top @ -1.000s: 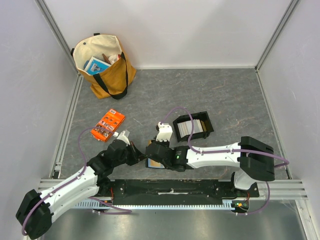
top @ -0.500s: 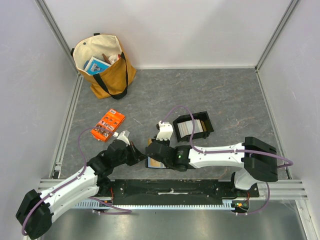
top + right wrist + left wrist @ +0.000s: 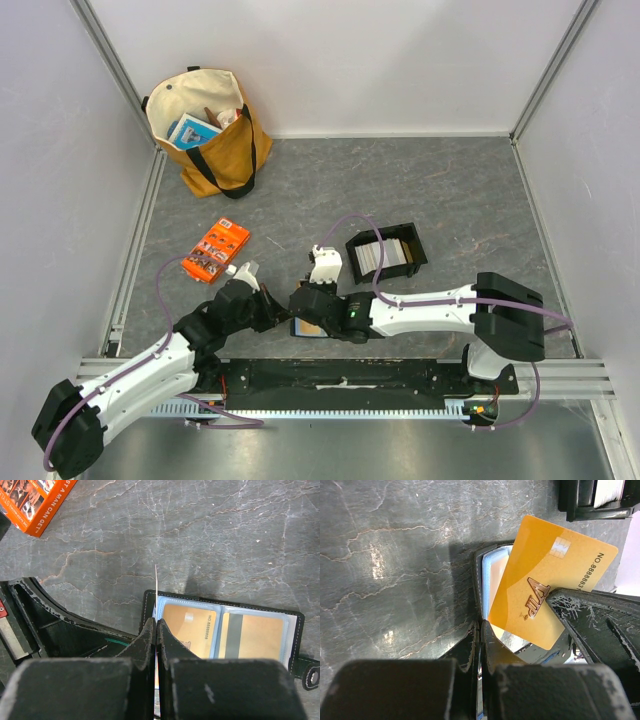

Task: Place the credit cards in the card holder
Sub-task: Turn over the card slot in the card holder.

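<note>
Right gripper (image 3: 156, 628) is clamped on a glossy gold card (image 3: 547, 575), held on edge over the open holder (image 3: 298, 640). The holder is black and leather-like with clear, blue-edged slots, and it lies flat between the arms. Two tan cards (image 3: 192, 625) sit in its slots. Left gripper (image 3: 480, 630) is closed at the holder's rim; whether it pinches the rim cannot be told. The table (image 3: 470, 190) is marbled grey. The tray (image 3: 420, 252) stands near and the packet (image 3: 216, 250) well apart. Pale walls (image 3: 350, 60) enclose the table.

a dark grey, marble-veined table (image 3: 470, 190) fills the enclosure. plain white walls (image 3: 340, 60) close it at the far edge and both sides, joined by slanting aluminium posts (image 3: 108, 60). a metal rail (image 3: 590, 372) runs along the near edge. the light is soft and even.
</note>
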